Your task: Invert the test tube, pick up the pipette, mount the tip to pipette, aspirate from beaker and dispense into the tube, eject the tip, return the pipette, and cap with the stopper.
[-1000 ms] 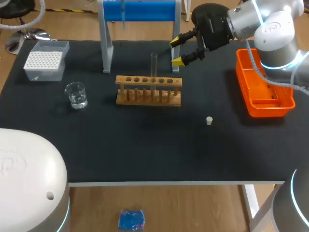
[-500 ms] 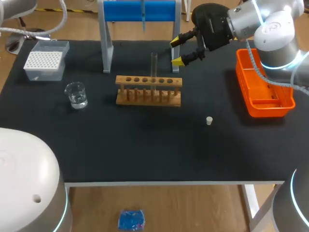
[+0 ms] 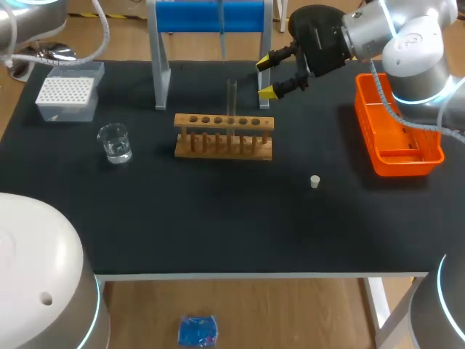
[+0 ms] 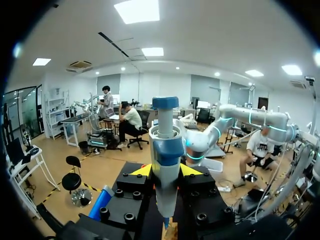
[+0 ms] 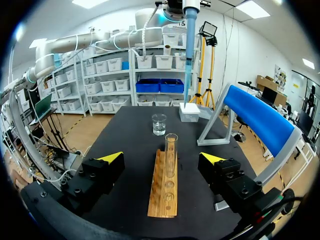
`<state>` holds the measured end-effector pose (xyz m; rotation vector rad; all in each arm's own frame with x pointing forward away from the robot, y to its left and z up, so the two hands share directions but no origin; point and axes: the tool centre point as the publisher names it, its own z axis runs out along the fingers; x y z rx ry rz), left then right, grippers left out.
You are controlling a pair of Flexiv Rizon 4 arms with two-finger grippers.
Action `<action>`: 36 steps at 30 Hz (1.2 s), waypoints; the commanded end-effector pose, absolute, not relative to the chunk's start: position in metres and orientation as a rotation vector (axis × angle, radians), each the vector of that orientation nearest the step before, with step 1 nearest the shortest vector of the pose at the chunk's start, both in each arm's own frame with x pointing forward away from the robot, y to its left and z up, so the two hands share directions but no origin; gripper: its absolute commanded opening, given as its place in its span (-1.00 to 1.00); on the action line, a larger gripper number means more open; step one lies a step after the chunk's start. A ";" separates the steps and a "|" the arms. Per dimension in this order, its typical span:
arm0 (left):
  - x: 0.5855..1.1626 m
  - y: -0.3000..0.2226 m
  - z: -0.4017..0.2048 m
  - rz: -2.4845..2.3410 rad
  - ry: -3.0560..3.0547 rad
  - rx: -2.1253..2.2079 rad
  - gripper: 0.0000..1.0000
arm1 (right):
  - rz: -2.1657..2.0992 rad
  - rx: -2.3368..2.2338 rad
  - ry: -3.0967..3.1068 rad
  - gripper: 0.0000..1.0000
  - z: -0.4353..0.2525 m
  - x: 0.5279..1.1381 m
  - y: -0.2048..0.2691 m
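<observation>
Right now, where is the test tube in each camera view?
Head view: test tube stands upright in the wooden rack, mid-table.
Left wrist view: not in it.
Right wrist view: test tube upright in that rack, ahead of the open right gripper.
Shared landmark: the wooden rack, in head and right wrist views.

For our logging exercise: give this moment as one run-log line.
left end effector: shut on pipette | right end effector: open | test tube: upright in rack | stopper: on table
</observation>
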<state>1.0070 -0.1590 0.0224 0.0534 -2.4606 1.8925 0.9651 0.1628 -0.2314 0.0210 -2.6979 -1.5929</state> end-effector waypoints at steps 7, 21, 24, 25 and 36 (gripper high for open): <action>1.006 -0.161 0.004 1.900 -2.429 0.076 -1.00 | -1.592 0.023 -2.697 1.00 -0.231 0.965 0.162; 1.003 -0.171 0.001 1.867 -2.406 0.077 -1.00 | -1.592 0.023 -2.697 1.00 -0.231 0.965 0.162; 1.003 -0.171 0.001 1.867 -2.406 0.077 -1.00 | -1.592 0.023 -2.697 1.00 -0.231 0.965 0.162; 1.003 -0.171 0.001 1.867 -2.406 0.077 -1.00 | -1.592 0.023 -2.697 1.00 -0.231 0.965 0.162; 1.003 -0.171 0.001 1.867 -2.406 0.077 -1.00 | -1.592 0.023 -2.697 1.00 -0.231 0.965 0.162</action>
